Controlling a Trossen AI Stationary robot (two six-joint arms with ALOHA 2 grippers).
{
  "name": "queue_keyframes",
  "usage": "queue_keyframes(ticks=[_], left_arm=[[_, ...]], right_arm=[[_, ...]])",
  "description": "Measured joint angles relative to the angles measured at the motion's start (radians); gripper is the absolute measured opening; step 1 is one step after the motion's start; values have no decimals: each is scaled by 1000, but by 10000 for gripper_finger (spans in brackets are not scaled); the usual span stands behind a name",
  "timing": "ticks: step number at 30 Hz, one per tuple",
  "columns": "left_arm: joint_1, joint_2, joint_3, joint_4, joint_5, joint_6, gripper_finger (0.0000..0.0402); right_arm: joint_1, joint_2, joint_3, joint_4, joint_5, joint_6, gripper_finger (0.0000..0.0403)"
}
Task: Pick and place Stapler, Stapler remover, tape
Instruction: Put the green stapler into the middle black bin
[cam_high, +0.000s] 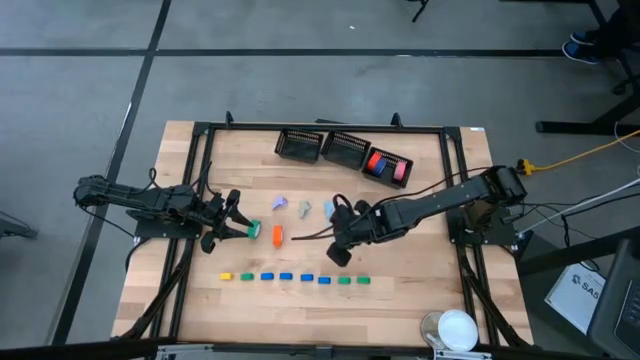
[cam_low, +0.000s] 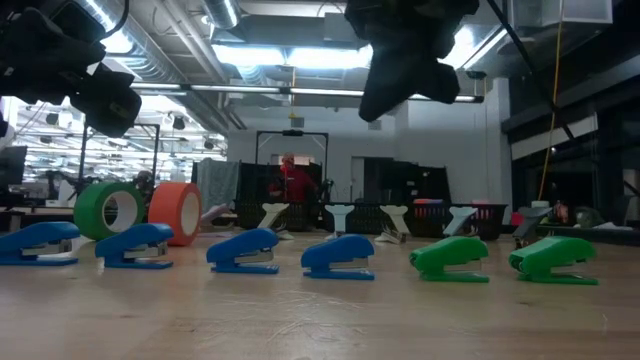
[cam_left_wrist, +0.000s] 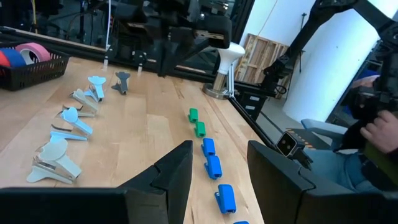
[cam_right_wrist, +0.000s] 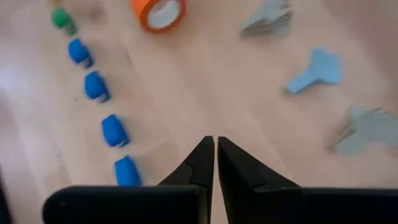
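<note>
We think the job's just begun: some tape rolls sit in a basket, but green tape & orange tape, claw removers & the stapler row lie on the table, w/ left gripper fingers apart by the green tape, right gripper pinched together on nothing, mid-table.

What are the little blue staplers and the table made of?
The blue staplers look like glossy plastic: bright, even colour, rounded moulded tops that catch the light, with what seems a thin metal strip underneath. The table looks like wood, pale and smooth, with board seams and grain lines showing; its finish seems matte, perhaps lightly sealed.
</note>
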Motion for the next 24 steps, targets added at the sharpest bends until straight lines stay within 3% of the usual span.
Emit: queue_keyframes(ticks=[10, 16, 20, 24], left_arm=[[0, 0, 0, 0, 0, 0, 150], [0, 0, 0, 0, 0, 0, 150], [0, 0, 0, 0, 0, 0, 150], [0, 0, 0, 0, 0, 0, 150]], right_arm=[[-1, 2, 0, -107, -193, -4, 26], [20, 2, 0, -114, -236, -6, 28], [56, 3, 0, -119, -275, 13, 50], [102, 3, 0, -118, -275, 30, 97]])
